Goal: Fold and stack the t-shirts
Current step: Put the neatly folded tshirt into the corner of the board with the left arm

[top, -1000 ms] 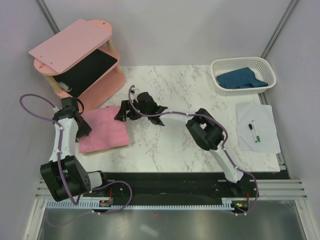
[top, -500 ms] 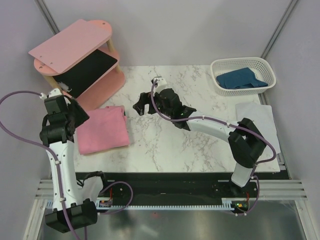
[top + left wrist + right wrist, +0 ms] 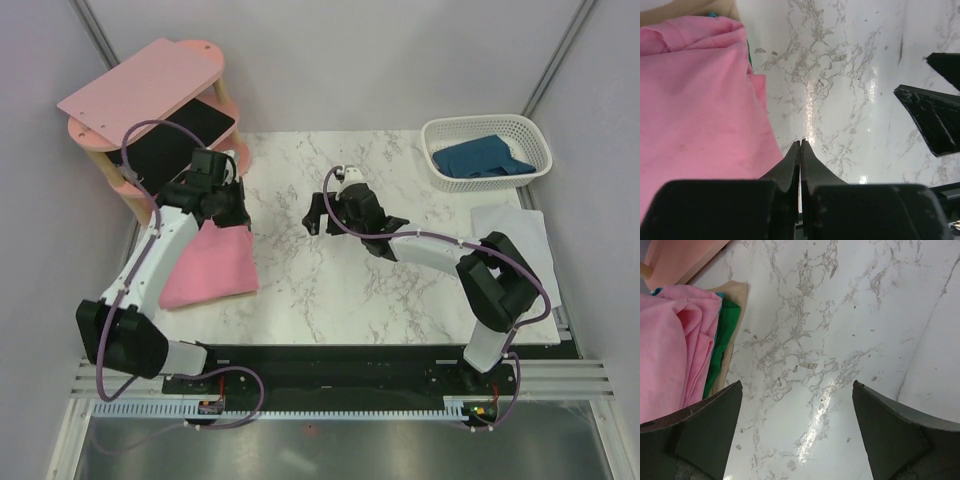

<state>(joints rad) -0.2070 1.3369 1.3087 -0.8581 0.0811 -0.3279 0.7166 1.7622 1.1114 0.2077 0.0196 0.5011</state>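
Note:
A folded light pink t-shirt [image 3: 208,265] lies at the table's left. In the right wrist view the pink t-shirt [image 3: 670,340] rests on a teal-green t-shirt [image 3: 722,335] whose edge shows beneath it. A dark blue t-shirt [image 3: 480,158] lies in the white basket [image 3: 535,135] at the back right. My left gripper [image 3: 232,212] hovers over the pink shirt's far right corner. In its wrist view the left gripper [image 3: 800,142] is shut with nothing between its fingers, beside the pink t-shirt [image 3: 695,115]. My right gripper [image 3: 322,215] stands open over bare marble, and its wrist view shows the right gripper [image 3: 796,385] empty.
A pink wooden shelf unit [image 3: 150,100] holding a black slab stands at the back left, close to the left arm. A white sheet [image 3: 530,235] with a pen [image 3: 510,262] lies at the right. A beige layer [image 3: 739,294] sticks out under the shirts.
My left arm swung from the table's left side over to the pink shirt's far right corner while its jaws closed. The right gripper drew back to the right, away from the shirt, still open.

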